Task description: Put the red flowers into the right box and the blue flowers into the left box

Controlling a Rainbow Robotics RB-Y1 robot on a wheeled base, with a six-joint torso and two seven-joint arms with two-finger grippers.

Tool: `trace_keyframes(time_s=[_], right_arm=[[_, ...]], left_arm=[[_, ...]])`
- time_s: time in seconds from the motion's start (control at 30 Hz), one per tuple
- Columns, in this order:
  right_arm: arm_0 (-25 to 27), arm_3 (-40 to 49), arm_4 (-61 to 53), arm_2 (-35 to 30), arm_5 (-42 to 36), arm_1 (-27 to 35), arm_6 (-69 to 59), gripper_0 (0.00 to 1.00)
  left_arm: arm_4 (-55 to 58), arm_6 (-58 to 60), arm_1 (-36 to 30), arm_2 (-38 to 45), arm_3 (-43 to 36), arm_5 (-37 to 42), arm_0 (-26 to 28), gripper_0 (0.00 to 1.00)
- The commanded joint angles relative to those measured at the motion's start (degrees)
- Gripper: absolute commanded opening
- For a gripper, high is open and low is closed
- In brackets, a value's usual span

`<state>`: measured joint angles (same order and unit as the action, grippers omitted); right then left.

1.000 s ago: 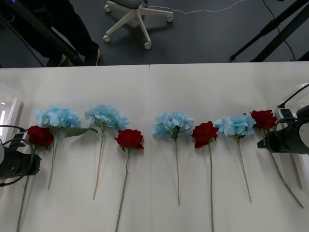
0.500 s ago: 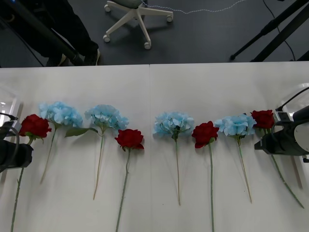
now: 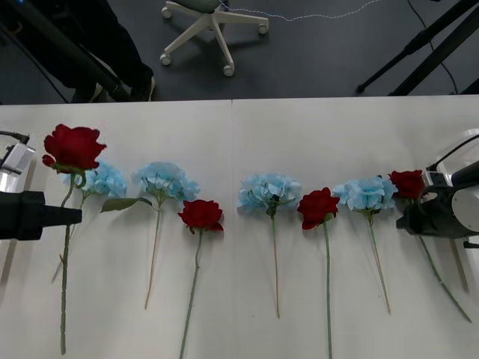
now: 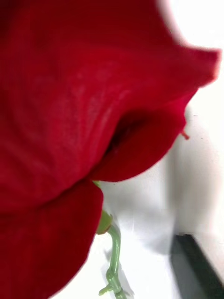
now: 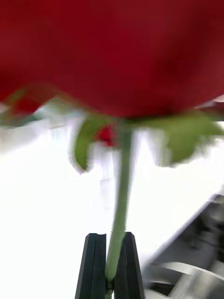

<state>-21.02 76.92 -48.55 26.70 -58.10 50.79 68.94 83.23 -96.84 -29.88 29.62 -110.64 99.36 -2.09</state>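
Note:
My left gripper [image 3: 75, 216] is shut on the stem [image 5: 122, 187] of a red rose [image 3: 73, 147] and holds it up off the white table at the far left. The bloom [image 5: 112, 56] is above the black fingers [image 5: 95, 261], and the stem's tail hangs toward the front edge. My right gripper [image 3: 410, 217] sits low at the far right beside the rightmost red rose [image 3: 408, 183]. That rose [image 4: 70, 103] is close before the wrist camera, with its stem [image 4: 113, 261] clear of the one black finger [image 4: 196, 266] in view. The jaws look open.
Lying in a row on the table [image 3: 299, 134] are several blue hydrangeas [image 3: 269, 191] and two more red roses [image 3: 200, 215], [image 3: 317, 207], stems toward me. A translucent box edge [image 3: 470, 153] shows at the right. An office chair [image 3: 206, 19] stands on the floor beyond the table.
The left gripper has lifted the leftmost red rose off the table, so its bloom now stands higher and farther back. The right gripper has crept slightly toward the rightmost rose.

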Motion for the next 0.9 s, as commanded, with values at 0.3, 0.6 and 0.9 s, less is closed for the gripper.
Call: trace_keyframes(time_s=[0.3, 0.6, 0.9], right_arm=[[-1.39, -0.98, -1.19, 1.07, 0.45, -0.25, 1.19, 0.0], [-1.66, -0.36, -1.9, 0.81, -1.31, 0.1, 1.19, 0.0], [-1.92, 9.48, -5.15, -7.45, -17.48, 3.18, -0.04, 0.0]], left_arm=[[16.79, 22.13, 0.96, -13.54, 1.92, -6.37, -12.77, 0.0], [26.01, 15.37, 7.91, -19.78, 10.09, -5.58, -23.49, 0.0], [27.6, 6.4, 14.32, -18.11, 10.09, -3.3, -29.73, 0.0]])
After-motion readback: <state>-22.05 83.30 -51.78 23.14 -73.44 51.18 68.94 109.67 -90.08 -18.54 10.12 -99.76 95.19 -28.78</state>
